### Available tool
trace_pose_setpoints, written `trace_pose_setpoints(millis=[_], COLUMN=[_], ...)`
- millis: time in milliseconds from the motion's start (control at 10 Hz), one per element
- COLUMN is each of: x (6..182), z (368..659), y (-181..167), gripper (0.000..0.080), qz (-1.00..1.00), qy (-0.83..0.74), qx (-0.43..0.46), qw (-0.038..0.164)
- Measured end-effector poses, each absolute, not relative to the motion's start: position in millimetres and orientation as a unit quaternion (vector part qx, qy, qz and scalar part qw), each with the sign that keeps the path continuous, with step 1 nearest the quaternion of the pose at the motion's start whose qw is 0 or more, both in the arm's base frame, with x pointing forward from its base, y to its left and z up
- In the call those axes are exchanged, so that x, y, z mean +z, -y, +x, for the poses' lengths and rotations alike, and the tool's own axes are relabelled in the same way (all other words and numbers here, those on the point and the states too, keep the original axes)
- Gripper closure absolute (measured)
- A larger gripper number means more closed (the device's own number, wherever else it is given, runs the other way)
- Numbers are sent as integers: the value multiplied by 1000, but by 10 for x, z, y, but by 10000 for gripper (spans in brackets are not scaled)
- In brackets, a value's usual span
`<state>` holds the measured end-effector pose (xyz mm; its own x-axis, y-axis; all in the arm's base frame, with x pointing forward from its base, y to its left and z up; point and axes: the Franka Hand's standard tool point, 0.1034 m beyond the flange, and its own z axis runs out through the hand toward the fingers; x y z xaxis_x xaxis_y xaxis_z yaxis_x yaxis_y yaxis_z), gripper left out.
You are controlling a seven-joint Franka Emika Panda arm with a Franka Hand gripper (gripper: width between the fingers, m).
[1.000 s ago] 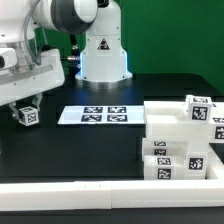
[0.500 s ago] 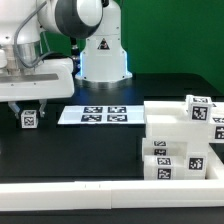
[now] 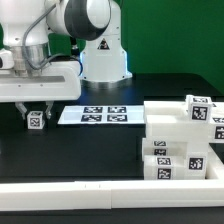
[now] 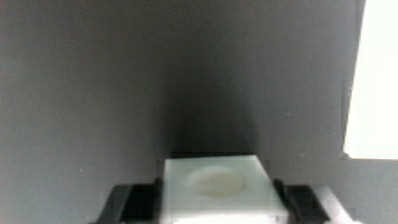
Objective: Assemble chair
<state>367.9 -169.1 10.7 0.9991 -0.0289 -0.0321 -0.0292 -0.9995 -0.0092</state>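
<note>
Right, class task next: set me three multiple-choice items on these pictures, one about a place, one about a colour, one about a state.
1. Where are the white chair pieces stacked?
A. the exterior view's right
B. the exterior view's left
C. on the marker board

2. What colour is the table?
A. white
B. black
C. brown

3. What is the gripper doing?
A. open, empty
B. shut on the small tagged block
C. gripping the marker board

Answers:
1 A, the stack fills the right side.
2 B, the bare surface is black.
3 B, the block sits between the fingers in both views.
</note>
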Motion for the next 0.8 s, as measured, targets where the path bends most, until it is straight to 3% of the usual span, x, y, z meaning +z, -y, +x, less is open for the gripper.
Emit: trace_pose_setpoints(millis=[100,200,300,400,700,800], x=[105,101,99,152,271,236], z=[3677,3674,3697,3850,4256,4326], y=[1692,1681,1629,1601,1546,1648], gripper=[436,436,221,172,151,151], qz=[-1000,-1000,-999,-999,-987,-980], qy=[-15,-16,-20,-21,-4,7], qx=[16,18,29,38,150,189], qw=[5,7,18,25,58,60])
